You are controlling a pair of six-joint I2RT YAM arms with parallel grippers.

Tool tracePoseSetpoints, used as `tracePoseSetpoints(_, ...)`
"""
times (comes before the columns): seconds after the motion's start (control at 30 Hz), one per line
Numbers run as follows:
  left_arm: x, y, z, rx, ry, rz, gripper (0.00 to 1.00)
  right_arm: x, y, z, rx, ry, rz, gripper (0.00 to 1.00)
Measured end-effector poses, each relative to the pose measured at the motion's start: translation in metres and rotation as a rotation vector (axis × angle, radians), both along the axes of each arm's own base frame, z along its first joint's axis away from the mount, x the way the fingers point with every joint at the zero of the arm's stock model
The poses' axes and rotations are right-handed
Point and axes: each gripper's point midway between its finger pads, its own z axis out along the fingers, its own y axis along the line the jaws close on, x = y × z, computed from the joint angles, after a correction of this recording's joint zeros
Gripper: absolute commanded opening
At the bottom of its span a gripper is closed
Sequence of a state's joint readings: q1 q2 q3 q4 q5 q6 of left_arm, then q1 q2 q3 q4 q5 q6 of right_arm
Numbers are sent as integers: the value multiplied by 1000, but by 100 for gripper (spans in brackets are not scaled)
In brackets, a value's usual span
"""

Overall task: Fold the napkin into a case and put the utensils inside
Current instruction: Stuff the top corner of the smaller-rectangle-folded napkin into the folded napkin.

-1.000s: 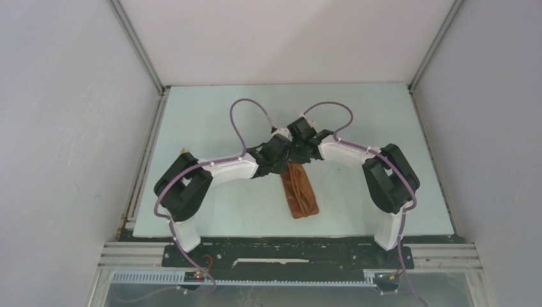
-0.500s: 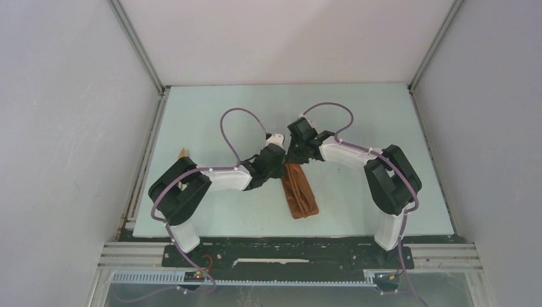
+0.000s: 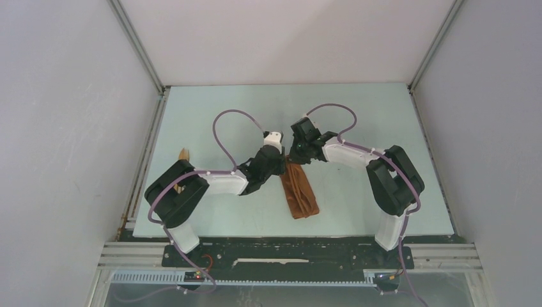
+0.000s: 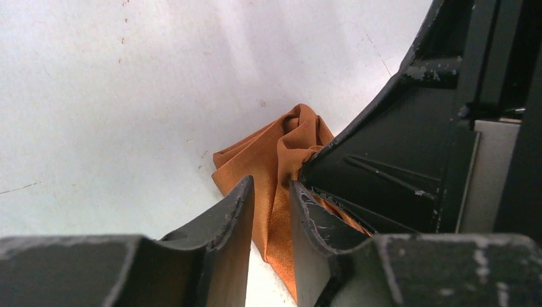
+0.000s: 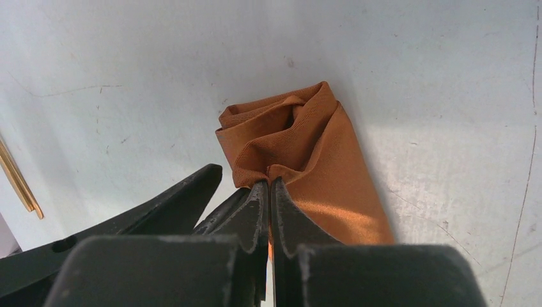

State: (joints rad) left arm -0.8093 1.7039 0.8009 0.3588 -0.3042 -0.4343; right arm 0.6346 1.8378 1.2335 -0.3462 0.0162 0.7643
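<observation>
Case (image 3: 300, 192) sits mid-table, slightly right of centre between the two arms. It's a narrow rust-orange oblong running far-to-near, with the near end angled a little to the right. Cloth lies flat on the table (image 3: 211, 115) along most of its length. The end at the grippers is rumpled: layers bunch up there and a small hollow shows in the folds, clear in both wrist views.

Right gripper (image 5: 270, 204) is at the far end of the case, with its jaws fully closed and a thin fold of the cloth edge pinched between the tips. Cloth puckers right at the pinch.

Left gripper (image 4: 271, 211) is just beside the right one at the same end, on the left side of the case. Jaws are apart by a narrow gap, and cloth shows through that gap beyond the tips. Can't tell if either finger actually touches it; no grip visible. The right gripper's body fills the right of the left wrist view, very close.

Wooden utensil (image 3: 183, 153) is well apart, near the table's left edge, with only its tip showing past the left arm's elbow. Right wrist view catches a thin tan stick at its left border.
</observation>
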Motion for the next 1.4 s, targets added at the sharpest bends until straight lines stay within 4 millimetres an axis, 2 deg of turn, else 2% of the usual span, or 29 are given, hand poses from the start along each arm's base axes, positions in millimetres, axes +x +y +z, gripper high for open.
tracePoseSetpoints(0.4, -4, -8, -21, 54, 10, -41, 31, 2, -2, 4, 8, -7, -7, 0)
tracePoseSetpoints(0.73, -1, -9, -28, 97, 16, -40, 34, 0, 2, 5, 29, 3, 6, 0)
tracePoseSetpoints(0.9, 4, -7, -28, 139, 2, -25, 30, 0, 2, 5, 34, 6, 6, 0)
tracePoseSetpoints(1.1, 4, -3, -31, 177, -3, -6, 42, -2, 0, 3, 33, 15, 3, 0)
tracePoseSetpoints(1.4, 2, 2, -34, 221, -7, -1, 36, -3, -1, -2, 47, 23, 3, 0)
